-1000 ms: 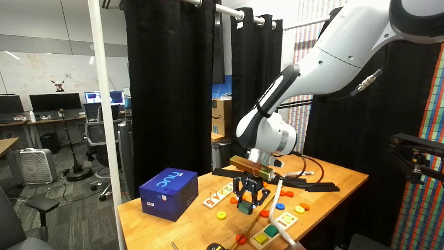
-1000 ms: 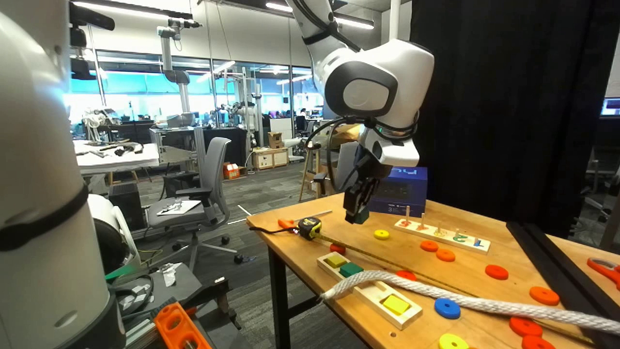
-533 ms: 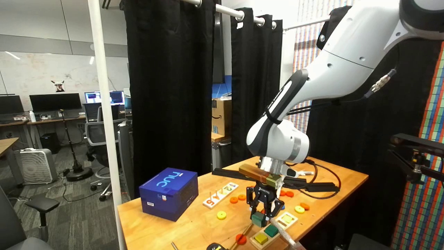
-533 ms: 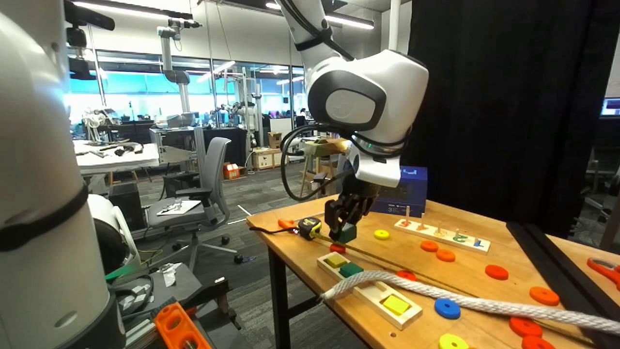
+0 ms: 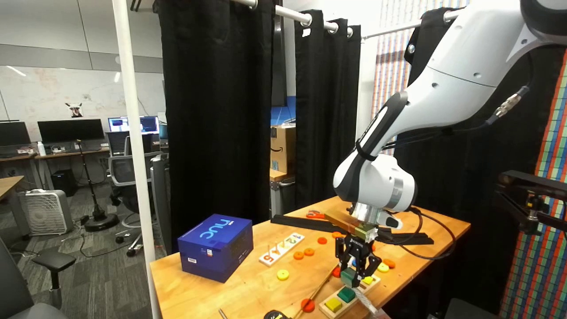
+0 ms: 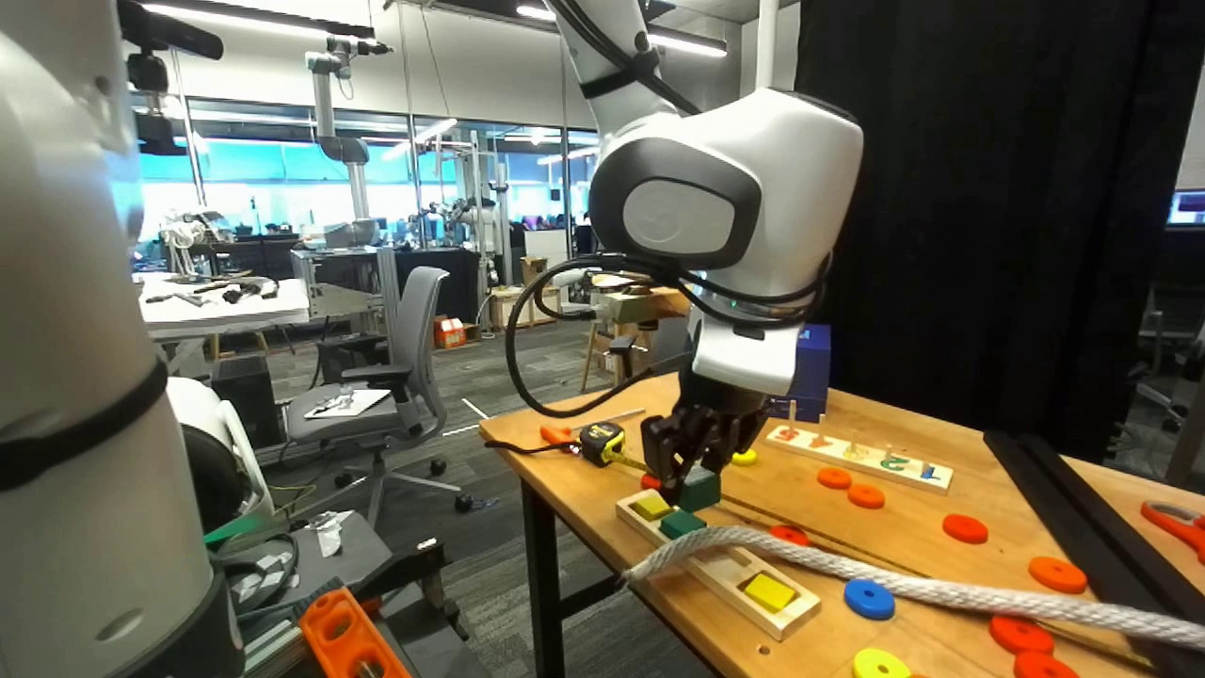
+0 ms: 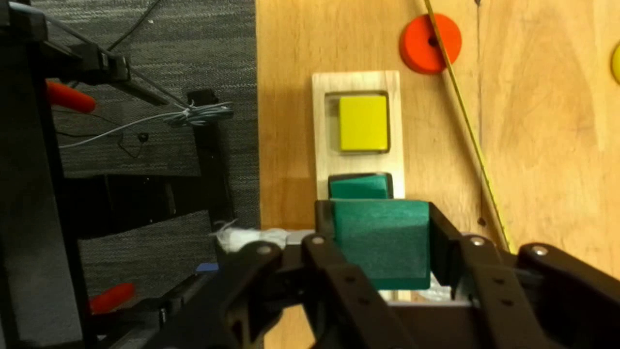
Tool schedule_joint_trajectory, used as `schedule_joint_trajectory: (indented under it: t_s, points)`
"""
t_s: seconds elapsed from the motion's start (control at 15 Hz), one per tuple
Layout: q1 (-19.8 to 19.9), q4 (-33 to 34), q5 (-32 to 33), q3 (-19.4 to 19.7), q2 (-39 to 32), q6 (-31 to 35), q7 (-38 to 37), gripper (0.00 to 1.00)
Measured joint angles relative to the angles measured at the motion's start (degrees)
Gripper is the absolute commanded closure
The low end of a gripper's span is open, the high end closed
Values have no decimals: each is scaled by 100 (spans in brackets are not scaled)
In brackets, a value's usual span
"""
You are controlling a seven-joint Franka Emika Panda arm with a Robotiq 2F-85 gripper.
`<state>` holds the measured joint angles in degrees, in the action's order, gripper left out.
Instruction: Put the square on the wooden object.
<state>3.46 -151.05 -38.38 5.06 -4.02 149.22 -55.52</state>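
Nearest in the wrist view, the gripper (image 7: 381,228) pinches the green square block (image 7: 382,261) between its fingers (image 7: 443,242), raised above the light-wood board (image 7: 356,162). Compared with half a second ago, both have moved farther right in one exterior view and lower in the other. On the board, the second green block (image 7: 361,188) and a yellow block (image 7: 364,123) sit in their recesses as before, the white rope (image 6: 847,570) running across it. Farther off are the numbered peg board (image 5: 282,249) and blue NUC box (image 5: 215,252). Orange-handled scissors (image 5: 315,214), hidden earlier, now show in an exterior view. A black curtain (image 5: 215,110) hangs behind the box.
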Motion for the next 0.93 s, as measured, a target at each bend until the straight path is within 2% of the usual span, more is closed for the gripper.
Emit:
schedule_joint_trajectory:
  t_s: [0.4,0.93]
  points:
    - [256,-92,-1,194,4,208,12,79]
    - [220,-76,-1,133,-4,314,12,79]
